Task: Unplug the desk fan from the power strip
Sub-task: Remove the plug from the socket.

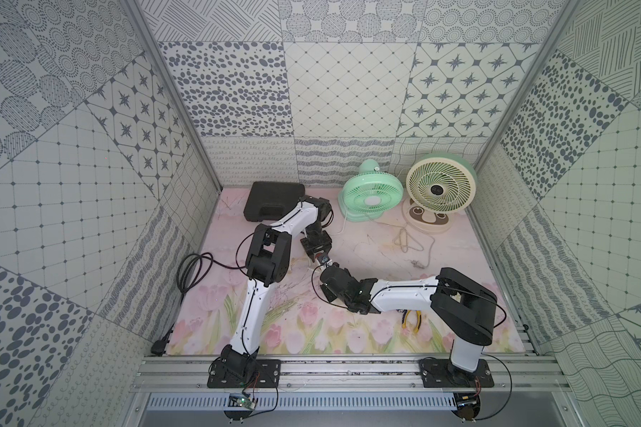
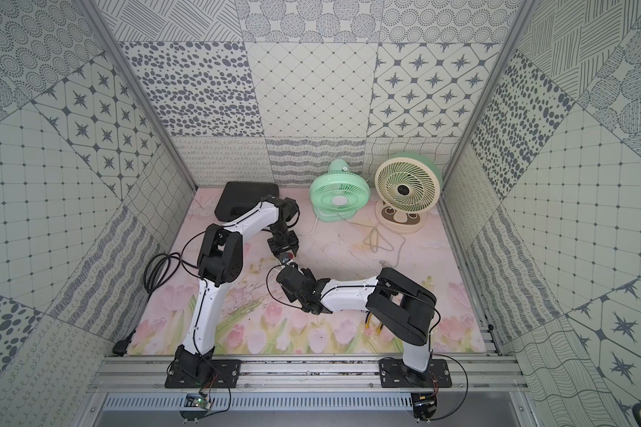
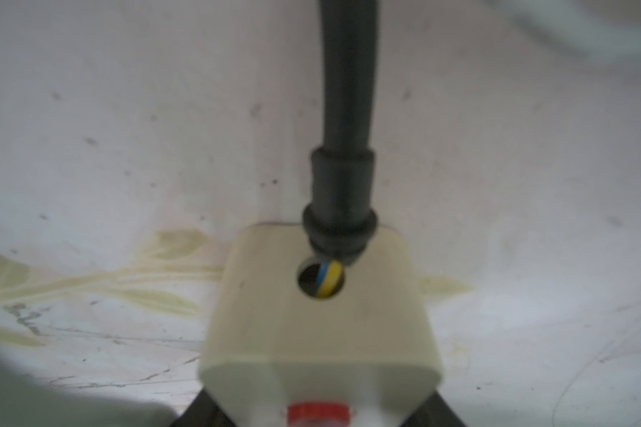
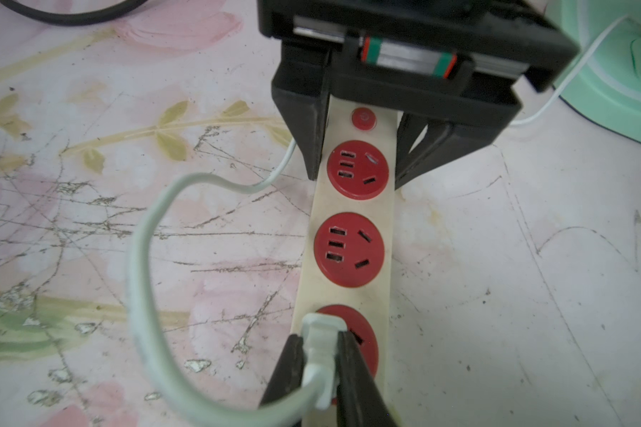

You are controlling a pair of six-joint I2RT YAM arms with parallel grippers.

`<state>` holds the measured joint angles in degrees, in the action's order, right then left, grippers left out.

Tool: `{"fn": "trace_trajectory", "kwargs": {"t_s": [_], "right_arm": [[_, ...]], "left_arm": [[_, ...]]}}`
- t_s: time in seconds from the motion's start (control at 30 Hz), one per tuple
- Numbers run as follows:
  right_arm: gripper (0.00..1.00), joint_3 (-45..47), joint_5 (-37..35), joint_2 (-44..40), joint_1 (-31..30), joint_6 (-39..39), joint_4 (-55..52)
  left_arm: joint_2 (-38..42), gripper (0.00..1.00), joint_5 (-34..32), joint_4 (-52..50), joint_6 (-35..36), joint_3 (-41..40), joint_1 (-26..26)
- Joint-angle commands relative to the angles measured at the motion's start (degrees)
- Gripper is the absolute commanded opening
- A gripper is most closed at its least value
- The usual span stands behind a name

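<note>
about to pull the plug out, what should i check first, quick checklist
1. right claw shut on white plug: ok
2. left claw clamping power strip by its red button: ok
3. white cord slack, loose loop: ok
4. black cord seated in strip's end: not ok, pulled out, coloured wires showing
5. plug's prongs straight: cannot tell, hidden in socket

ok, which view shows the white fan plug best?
Right wrist: small white plug in the cream power strip's red socket, pinched by the right gripper. Top views: it's hidden. Left wrist: only the strip's end.
</note>
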<state>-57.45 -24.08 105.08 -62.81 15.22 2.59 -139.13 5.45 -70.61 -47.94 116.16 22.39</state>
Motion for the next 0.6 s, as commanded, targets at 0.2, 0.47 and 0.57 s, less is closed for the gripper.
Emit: {"fn": "trace_trajectory", "kwargs": {"t_s": [0.2, 0.47, 0.57], "right_arm": [[0.00, -0.08, 6.19, -1.26, 2.85, 5.13, 0.30], [0.00, 2.99, 15.17, -3.21, 8.56, 12.68, 1.78], [0.00, 3.56, 15.92, -3.62, 9.39, 13.51, 2.07]], "left_arm": [[-4.62, 0.00, -13.67, -5.86, -0.85, -3.65, 0.06], [-4.57, 0.00, -13.63, -5.76, -0.77, -3.61, 0.20], [-4.40, 0.00, -13.65, -5.77, -0.68, -3.57, 0.20]]}}
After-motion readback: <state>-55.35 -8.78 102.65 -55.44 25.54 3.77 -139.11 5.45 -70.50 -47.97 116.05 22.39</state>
